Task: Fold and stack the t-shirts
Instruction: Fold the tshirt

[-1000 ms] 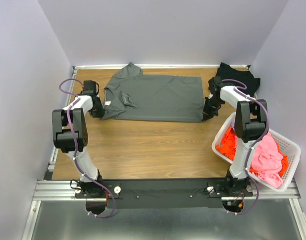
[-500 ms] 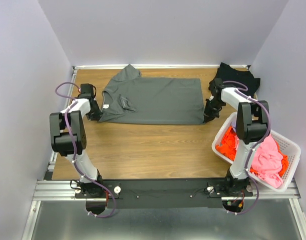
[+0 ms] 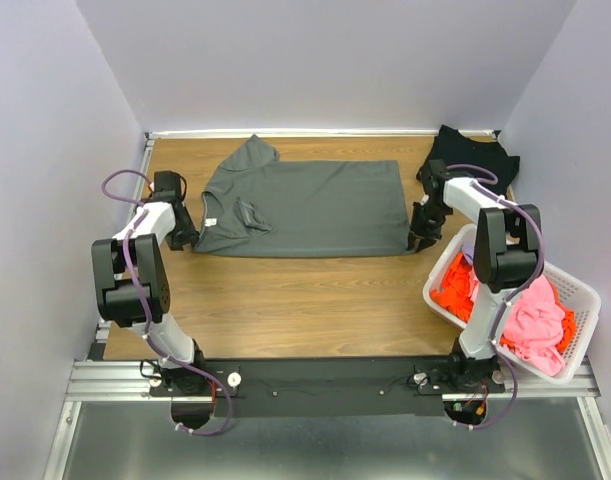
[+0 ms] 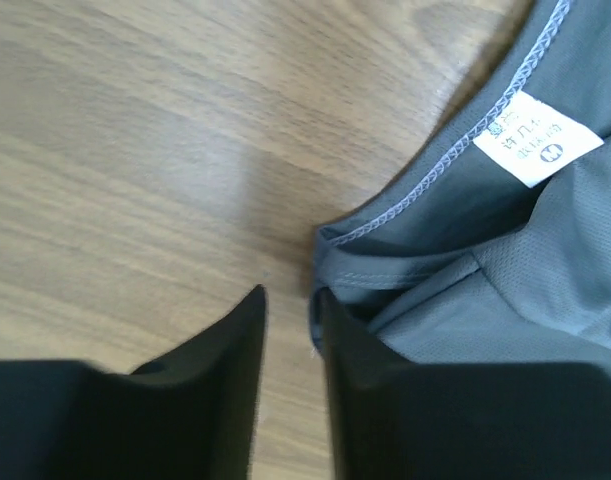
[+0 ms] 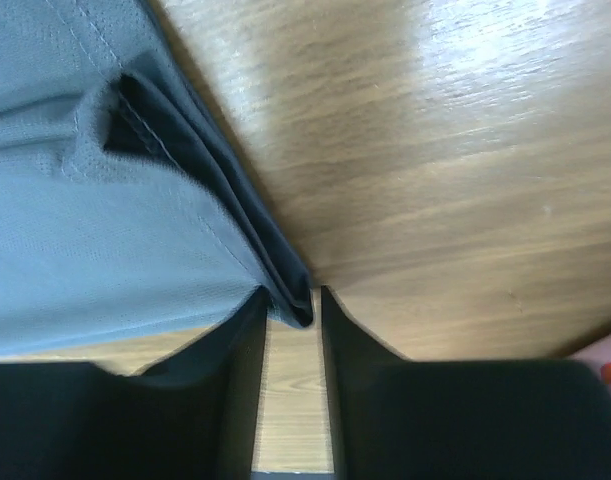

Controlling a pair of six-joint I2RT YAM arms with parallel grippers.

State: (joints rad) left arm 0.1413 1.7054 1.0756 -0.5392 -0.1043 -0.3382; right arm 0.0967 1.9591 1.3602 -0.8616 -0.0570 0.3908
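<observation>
The grey shirt [image 3: 315, 205] is spread flat by the table's [image 3: 285, 300] far edge. The basket [image 3: 585, 300], holding a pink shirt [image 3: 540, 315] and an orange shirt [image 3: 450, 285], is set at the right edge. The black shirt [image 3: 475, 155] is heaped in the far right corner. The left gripper [image 4: 290, 295] is slightly parted and empty beside the collar. The right gripper [image 5: 290, 298] is slightly parted around the hem corner.

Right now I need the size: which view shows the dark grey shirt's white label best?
Left wrist: the label is large, its print visible. Top external shows only a white speck; right wrist shows just a folded corner of the shirt.
</observation>
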